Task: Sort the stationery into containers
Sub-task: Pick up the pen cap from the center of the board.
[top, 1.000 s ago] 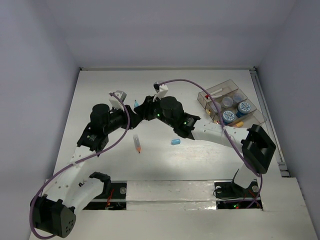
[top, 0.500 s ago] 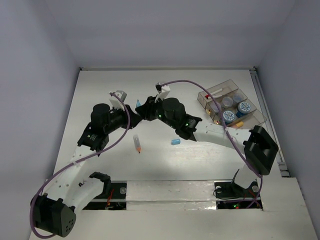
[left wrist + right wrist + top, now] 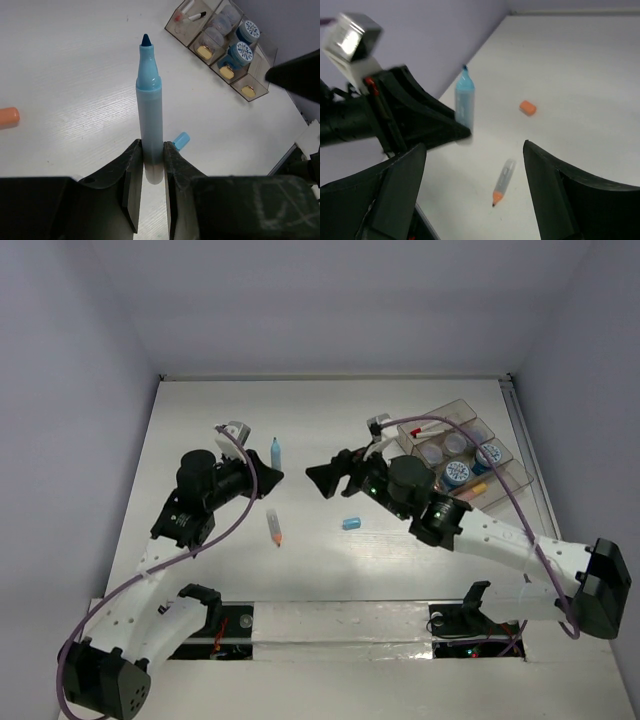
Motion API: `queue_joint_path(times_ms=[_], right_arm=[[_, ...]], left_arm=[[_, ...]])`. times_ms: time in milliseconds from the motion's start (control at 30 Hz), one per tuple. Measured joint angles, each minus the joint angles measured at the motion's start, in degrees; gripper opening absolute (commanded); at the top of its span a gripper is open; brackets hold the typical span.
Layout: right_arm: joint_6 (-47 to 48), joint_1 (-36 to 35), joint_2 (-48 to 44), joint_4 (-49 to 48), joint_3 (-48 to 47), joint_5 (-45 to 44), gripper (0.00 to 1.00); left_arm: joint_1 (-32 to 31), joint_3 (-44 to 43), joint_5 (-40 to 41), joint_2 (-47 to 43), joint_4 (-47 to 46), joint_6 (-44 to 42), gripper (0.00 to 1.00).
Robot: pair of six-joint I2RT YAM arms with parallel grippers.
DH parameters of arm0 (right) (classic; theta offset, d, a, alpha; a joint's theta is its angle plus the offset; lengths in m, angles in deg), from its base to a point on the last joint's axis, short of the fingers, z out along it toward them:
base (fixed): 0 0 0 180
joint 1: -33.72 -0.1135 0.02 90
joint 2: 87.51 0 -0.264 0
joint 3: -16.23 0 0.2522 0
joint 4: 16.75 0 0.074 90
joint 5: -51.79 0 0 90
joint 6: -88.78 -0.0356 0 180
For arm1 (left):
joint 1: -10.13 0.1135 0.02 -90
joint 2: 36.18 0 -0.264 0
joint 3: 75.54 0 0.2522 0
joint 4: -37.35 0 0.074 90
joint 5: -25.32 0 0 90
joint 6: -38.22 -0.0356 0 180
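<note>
left pincer (image 3: 151, 150) clamped low on light-blue marker (image 3: 149, 100) — likely light, stiff, slick barrel | mid-barrel hold looks steadier | right pincer (image 3: 472, 155) spread wide, empty

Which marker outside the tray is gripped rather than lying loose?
The light-blue marker, clamped at its base in the left end effector; the orange-tipped marker lies free on the table.

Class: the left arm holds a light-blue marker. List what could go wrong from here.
1. The left gripper pinches the marker only at its bottom end; it could tilt or slip out.
2. The open right gripper hangs between it and the tray; the arms might collide on the way.
</note>
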Motion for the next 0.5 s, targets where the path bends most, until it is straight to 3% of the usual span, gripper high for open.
queue_joint_path(times_ms=[300, 500], right_arm=[[-11.3, 0.0, -2.9, 14.2, 18.3, 3.0, 0.92], [-16.5, 0.0, -0.6, 18.3, 20.9, 5.6, 0.95]], left_arm=[[0.0, 0.0, 0.1, -3.9, 0.0, -0.2, 0.00], [0.0, 0.0, 0.7, -4.8, 1.1, -0.6, 0.00]])
